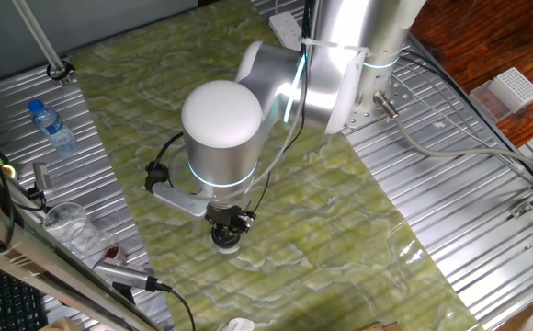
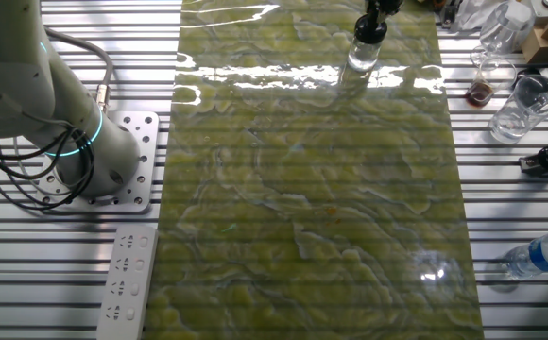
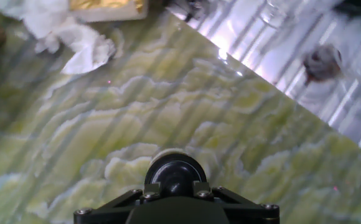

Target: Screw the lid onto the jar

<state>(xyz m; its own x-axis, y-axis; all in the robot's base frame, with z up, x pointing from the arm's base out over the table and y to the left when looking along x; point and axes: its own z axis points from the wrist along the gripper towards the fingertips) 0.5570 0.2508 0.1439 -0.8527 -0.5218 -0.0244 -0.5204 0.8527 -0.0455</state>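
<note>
The jar (image 2: 364, 53) stands upright on the green marbled mat (image 2: 312, 189) near its far edge, its pale see-through body showing below the black lid (image 2: 369, 26) that sits on top. My gripper (image 2: 376, 13) comes down from above and is shut on the lid. In the hand view the lid (image 3: 174, 171) shows its glossy greyish centre, and a finger pad (image 3: 150, 189) presses on each side of it. The gripper (image 1: 229, 221) hides most of the jar (image 1: 226, 241) in one fixed view.
A blue-capped water bottle (image 2: 546, 255) stands on the metal slats beside the mat. A clear cup (image 2: 520, 106) and a small glass with brown residue (image 2: 481, 91) stand near the jar's side. A power strip (image 2: 128, 279) lies by the arm base. Crumpled tissue (image 3: 81, 42) lies on the mat.
</note>
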